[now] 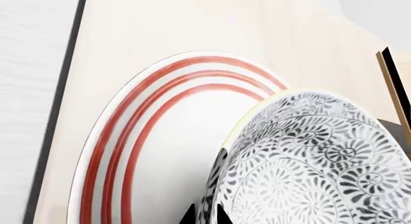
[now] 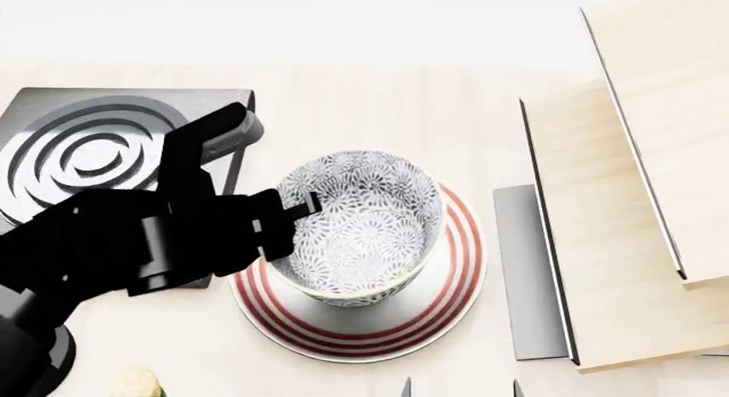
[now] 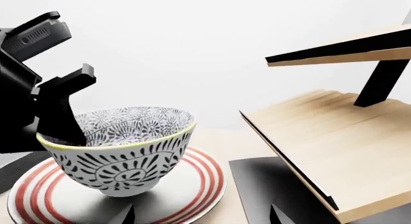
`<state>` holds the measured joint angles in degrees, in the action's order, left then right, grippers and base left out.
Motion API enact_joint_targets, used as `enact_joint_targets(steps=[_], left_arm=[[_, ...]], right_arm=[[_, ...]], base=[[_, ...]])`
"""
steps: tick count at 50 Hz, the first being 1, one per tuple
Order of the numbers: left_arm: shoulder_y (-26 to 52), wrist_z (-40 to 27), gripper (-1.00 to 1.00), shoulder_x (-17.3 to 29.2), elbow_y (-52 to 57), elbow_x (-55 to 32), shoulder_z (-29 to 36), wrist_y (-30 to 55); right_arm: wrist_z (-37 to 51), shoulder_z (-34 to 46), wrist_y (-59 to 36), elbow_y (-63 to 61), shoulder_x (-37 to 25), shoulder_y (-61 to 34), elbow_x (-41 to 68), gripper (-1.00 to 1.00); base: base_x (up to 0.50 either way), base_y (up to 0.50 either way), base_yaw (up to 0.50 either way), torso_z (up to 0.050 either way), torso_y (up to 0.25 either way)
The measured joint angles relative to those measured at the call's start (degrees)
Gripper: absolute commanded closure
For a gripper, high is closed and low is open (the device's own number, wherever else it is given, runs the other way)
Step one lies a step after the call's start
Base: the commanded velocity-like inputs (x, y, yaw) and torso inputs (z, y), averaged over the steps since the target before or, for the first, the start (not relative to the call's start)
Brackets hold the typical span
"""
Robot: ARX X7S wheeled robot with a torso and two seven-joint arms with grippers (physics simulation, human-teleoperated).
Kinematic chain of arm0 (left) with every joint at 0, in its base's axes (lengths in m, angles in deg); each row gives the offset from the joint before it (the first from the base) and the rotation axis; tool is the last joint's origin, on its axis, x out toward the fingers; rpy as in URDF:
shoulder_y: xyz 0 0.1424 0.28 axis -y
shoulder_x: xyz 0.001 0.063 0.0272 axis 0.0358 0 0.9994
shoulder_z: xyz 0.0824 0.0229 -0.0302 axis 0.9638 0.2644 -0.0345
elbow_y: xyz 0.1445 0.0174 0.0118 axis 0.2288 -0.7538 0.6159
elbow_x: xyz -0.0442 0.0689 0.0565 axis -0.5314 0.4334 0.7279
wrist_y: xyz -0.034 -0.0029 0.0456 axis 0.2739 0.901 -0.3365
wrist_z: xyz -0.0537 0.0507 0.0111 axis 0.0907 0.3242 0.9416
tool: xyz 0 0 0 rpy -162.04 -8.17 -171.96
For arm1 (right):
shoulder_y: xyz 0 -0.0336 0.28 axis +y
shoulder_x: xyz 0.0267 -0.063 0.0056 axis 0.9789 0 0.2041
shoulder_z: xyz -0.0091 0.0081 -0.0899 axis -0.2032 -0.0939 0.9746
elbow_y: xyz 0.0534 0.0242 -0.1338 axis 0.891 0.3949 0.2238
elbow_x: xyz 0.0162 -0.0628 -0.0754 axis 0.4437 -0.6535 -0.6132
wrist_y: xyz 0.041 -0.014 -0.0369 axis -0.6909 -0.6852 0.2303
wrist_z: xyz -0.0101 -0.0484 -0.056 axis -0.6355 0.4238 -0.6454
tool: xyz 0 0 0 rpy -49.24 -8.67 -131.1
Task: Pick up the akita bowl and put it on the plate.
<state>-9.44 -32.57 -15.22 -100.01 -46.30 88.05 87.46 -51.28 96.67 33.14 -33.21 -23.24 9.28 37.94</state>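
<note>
Left gripper (image 2: pixel 287 216) jaws pinch akita bowl (image 2: pixel 362 229) rim, over plate (image 2: pixel 456 269).

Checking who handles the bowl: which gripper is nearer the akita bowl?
Left. The left gripper is at the akita bowl rim; the right gripper sits apart, facing its side.

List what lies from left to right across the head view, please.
Burner → left claw → bowl above the plate → grey mat → wooden shelves.

Patterned akita bowl (image 2: pixel 362 235) upright, tilted slightly, just above red-ringed plate (image 2: pixel 456 282)
</note>
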Motion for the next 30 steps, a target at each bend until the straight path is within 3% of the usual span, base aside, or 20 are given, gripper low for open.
enact_joint_targets(steps=[19,30], left_arm=[[-2.32,0.79,1.0,0.03,0.0,6.36,-6.82,-0.35],[-2.9,1.21,1.0,0.17,0.0,2.6,-3.74,-2.47]], right_arm=[[-0.01,0.41,0.09,0.39,0.04,-0.23,0.13,-1.0],[-0.01,0.51,0.31,0.59,-0.07,-0.29,0.33,-1.0]], base=[[0.0,0.0,0.0,0.0,0.0],[0.0,0.0,0.0,0.0,0.0]])
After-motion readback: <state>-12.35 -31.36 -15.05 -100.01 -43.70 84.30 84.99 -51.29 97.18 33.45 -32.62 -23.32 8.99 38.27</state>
